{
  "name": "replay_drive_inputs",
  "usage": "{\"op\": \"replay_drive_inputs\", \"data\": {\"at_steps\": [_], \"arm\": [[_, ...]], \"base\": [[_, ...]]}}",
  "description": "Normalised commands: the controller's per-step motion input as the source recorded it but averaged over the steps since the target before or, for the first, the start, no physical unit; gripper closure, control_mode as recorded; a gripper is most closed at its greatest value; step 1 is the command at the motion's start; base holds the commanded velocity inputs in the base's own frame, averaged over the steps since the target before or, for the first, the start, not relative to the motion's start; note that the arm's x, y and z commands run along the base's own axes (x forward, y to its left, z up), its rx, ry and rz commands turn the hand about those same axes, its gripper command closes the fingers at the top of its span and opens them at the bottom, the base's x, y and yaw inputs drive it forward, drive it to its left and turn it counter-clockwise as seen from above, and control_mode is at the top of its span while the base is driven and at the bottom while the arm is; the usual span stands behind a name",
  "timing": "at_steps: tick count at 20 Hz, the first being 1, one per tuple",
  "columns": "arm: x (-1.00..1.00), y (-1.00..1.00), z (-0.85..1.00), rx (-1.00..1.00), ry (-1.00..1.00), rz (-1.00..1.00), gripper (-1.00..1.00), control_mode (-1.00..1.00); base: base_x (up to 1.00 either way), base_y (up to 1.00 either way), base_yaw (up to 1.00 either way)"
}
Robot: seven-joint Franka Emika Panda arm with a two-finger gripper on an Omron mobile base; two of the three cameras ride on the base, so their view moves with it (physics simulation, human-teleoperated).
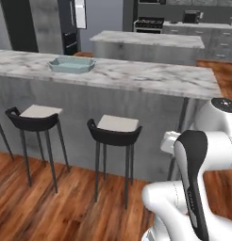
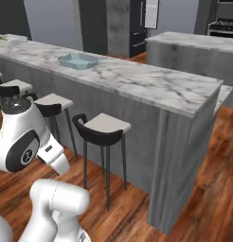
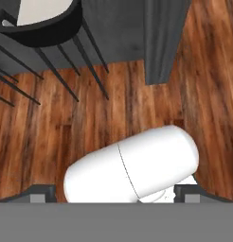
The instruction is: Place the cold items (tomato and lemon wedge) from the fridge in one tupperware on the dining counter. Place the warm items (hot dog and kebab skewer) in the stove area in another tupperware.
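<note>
Left base view: a long white marble dining counter with grey veins runs across the scene on a plain grey base, standing on a red-brown wooden plank floor. Behind it sits a shorter marble-topped island block, and beyond that, against the back wall, the black range of the stove area stands between grey cabinets. A tall charcoal-black fridge stands at the back left.

Right base view: the same dining counter ends at its right-hand corner close to the camera. The fridge shows behind it.

Black stools with pale square seats stand on the floor along the counter's near edge, tucked under its overhang.

A shallow pale blue-green tupperware tray with sloping walls rests on the countertop towards its left end, near the far edge; in the right base view its inside looks bare.

Hand view: the camera looks down at the plank floor and at two stools' black legs. The gripper hangs over the floor, its two small dark fingertips spread wide apart with nothing between them, well apart from the tray.
</note>
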Motion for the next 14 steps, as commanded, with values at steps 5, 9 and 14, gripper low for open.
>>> {"op": "replay_drive_inputs", "data": {"at_steps": [5, 9, 14], "arm": [[0.00, 0.00, 0.00, 0.00, 0.00, 0.00, -1.00, 1.00], [0.00, 0.00, 0.00, 0.00, 0.00, 0.00, -1.00, 1.00], [0.00, 0.00, 0.00, 0.00, 0.00, 0.00, -1.00, 1.00]], "base": [[-0.29, -1.00, 0.34], [-0.20, -1.00, 0.35], [-0.12, -1.00, 0.35]]}}
